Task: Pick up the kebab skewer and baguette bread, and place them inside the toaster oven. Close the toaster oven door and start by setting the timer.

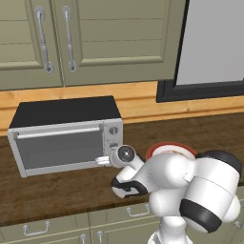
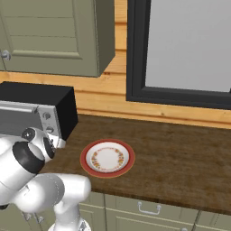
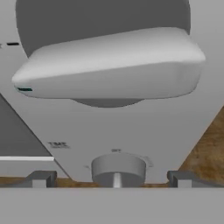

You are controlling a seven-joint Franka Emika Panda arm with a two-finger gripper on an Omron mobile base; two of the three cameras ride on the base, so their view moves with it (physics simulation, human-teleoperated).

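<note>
Silver-grey toaster oven (image 1: 66,138) sits on the worktop (image 1: 57,190), door (image 1: 59,148) shut. The claw (image 3: 109,179), released wide, faces the knob column: the bottom knob (image 3: 117,168) lies dead ahead between its tips, a larger knob (image 3: 109,65) beyond.

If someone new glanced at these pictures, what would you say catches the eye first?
Most striking is the white arm reaching to the toaster oven at the left of the counter, its open gripper right up against the column of knobs, a big knob looming in the hand view. The toaster oven door is shut. To the right lies a red-rimmed plate with nothing on it.
</note>
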